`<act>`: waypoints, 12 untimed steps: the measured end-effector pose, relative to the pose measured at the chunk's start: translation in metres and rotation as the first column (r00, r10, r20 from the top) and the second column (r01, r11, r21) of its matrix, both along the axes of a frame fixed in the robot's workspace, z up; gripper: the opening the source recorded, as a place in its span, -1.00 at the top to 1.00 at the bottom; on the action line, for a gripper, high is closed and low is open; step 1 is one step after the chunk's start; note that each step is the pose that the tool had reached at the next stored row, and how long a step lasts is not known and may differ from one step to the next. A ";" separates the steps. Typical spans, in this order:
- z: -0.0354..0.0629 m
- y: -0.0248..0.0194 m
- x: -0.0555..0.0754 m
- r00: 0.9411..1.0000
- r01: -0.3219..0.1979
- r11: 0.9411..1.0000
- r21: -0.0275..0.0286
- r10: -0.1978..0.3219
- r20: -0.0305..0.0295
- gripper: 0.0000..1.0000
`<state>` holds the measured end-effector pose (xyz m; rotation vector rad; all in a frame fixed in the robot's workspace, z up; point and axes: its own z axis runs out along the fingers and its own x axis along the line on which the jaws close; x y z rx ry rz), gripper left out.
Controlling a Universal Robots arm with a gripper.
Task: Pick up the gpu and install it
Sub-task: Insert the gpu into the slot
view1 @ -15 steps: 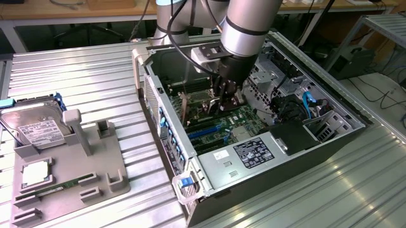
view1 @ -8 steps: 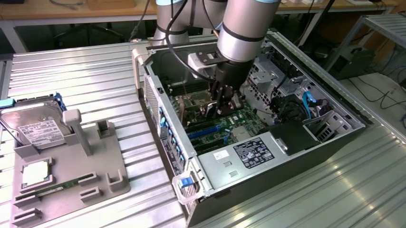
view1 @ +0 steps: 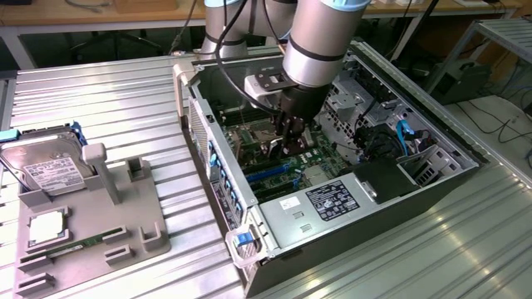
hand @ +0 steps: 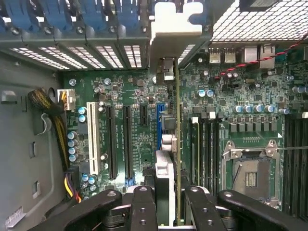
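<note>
Arm reaches down into the open computer case (view1: 432, 180), which lies on its side on the ribbed metal table (view1: 108, 93). The gripper (view1: 287, 144) sits low over the motherboard (hand: 125, 86). In the wrist view the gripper (hand: 171, 211) has its fingers (hand: 144, 207) drawn in narrow and clamped on the graphics card (hand: 178, 144), one finger on each face. The card is seen edge-on, standing upright over the board. Its thin edge runs just beside the blue slot (hand: 160, 115), between that slot and the memory slots (hand: 202, 139). The card's pale bracket (hand: 175, 29) lies at the rear wall of the case, among the vented slot covers. Whether the card's lower edge is seated in a slot cannot be told. The processor socket (hand: 250, 173) lies near the card, past the memory slots. In the exterior view the power supply (view1: 332, 202) with its black label fills the near end of the case. On the exterior view's left, well apart from the case, a grey holder tray (view1: 91, 218) carries a hard drive (view1: 46, 168), a square silver chip (view1: 46, 227) and a green memory stick (view1: 71, 247).
</note>
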<state>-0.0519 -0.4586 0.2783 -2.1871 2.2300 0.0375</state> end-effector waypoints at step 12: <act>-0.0097 -0.0025 -0.005 1.000 0.000 1.000 0.000 0.000 -0.004 0.44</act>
